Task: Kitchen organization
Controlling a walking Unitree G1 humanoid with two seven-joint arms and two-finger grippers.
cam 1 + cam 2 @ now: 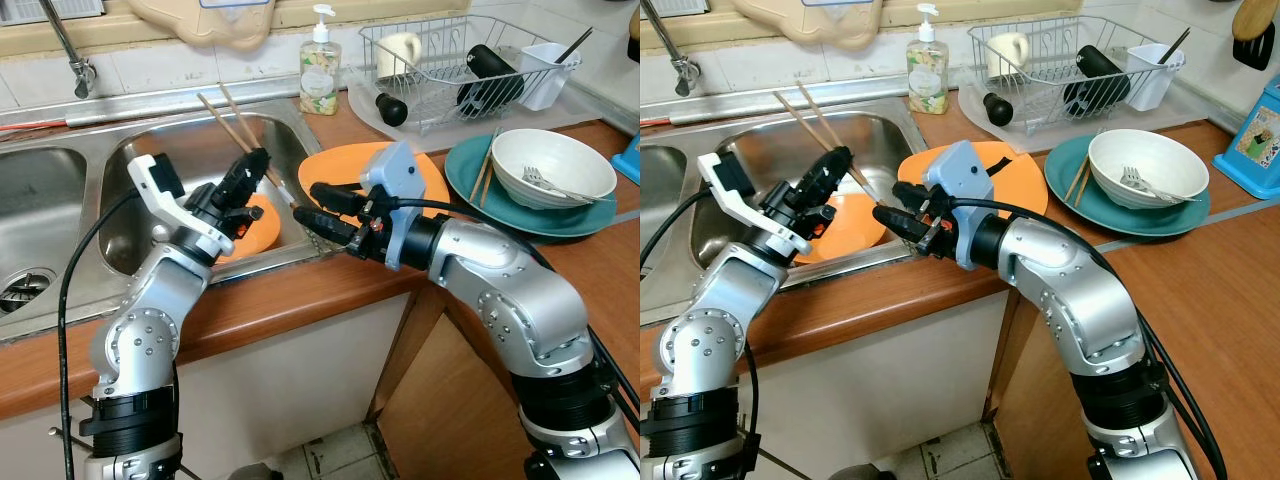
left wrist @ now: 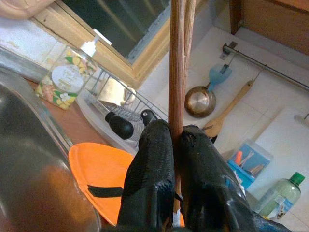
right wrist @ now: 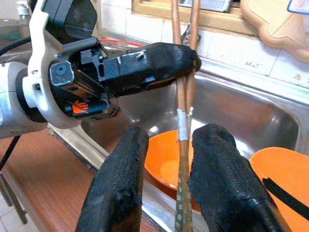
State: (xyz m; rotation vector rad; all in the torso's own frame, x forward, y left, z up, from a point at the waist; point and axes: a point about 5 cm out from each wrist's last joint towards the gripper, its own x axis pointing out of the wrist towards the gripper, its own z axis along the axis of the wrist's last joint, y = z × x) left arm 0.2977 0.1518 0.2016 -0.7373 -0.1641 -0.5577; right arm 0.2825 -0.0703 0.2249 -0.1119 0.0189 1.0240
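left gripper [image 1: 250, 170] clenched on chopsticks [image 1: 232, 118] over sink [image 1: 120, 165] | right gripper [image 1: 312, 205] released, fingers astride their lower end | handover midway; orange bowl [image 1: 255, 225] unsorted in sink

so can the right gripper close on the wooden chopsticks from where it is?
Probably yes. The right gripper is open with the wooden chopsticks already between its fingers, below where the left gripper clamps them over the sink. Nothing sits in between.

A wooden counter [image 1: 300, 295] carries a teal plate [image 1: 480, 190], orange plate [image 1: 325, 170] and dish rack [image 1: 440, 60].
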